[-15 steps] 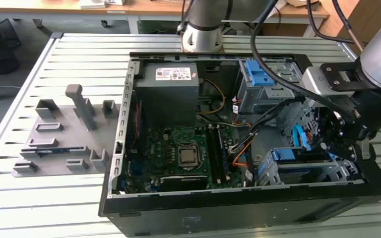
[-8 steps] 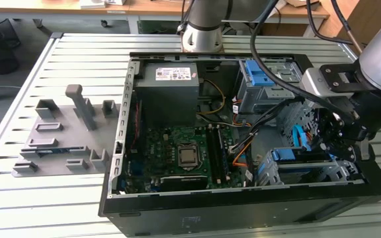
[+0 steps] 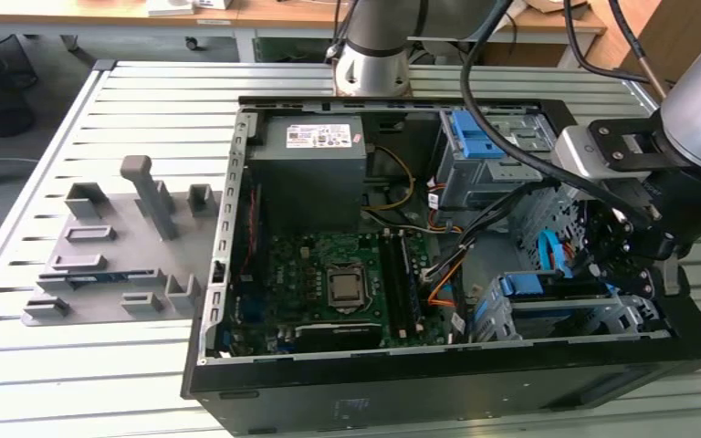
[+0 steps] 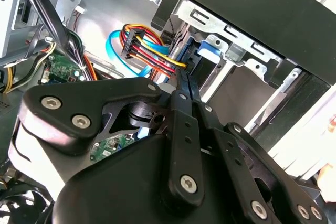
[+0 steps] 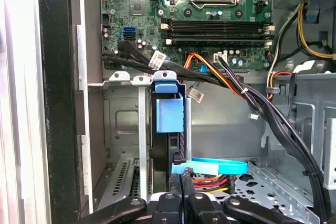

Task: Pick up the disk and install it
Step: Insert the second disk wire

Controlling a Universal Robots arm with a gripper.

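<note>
We look into an open black steel computer case (image 3: 448, 392) lying on a slatted grey metal table (image 3: 131, 100), side panel off. Inside: green motherboard (image 3: 339, 274), grey power-supply box (image 3: 314, 164), bundles of black, red, yellow and orange wires (image 5: 226, 82), a pale-blue flat cable (image 5: 215, 166).

The disk (image 5: 169, 111) sits upright in the perforated sheet-metal drive cage (image 5: 123, 124) at the case's front corner; its blue plastic bracket stands proud at the end facing the motherboard, smooth and boxy, the dark drive body running away below it. In the exterior view the disk (image 3: 558, 285) lies at the cage near the case's lower edge, towards the exterior view's right.

The gripper (image 5: 182, 179), matte black w/ hex bolts, hangs just by the disk's near end. In both wrist views the two slim fingers (image 4: 184, 93) are pressed together, flat to flat, pinching nothing we can make out. Whether the tips touch the drive, we cannot tell.

Room is tight: cage walls flank the disk on both sides, cables cross just beside the bracket, the case rim runs close by. To the exterior view's left, grey moulded fixtures (image 3: 120, 246) sit on the table, well apart.
</note>
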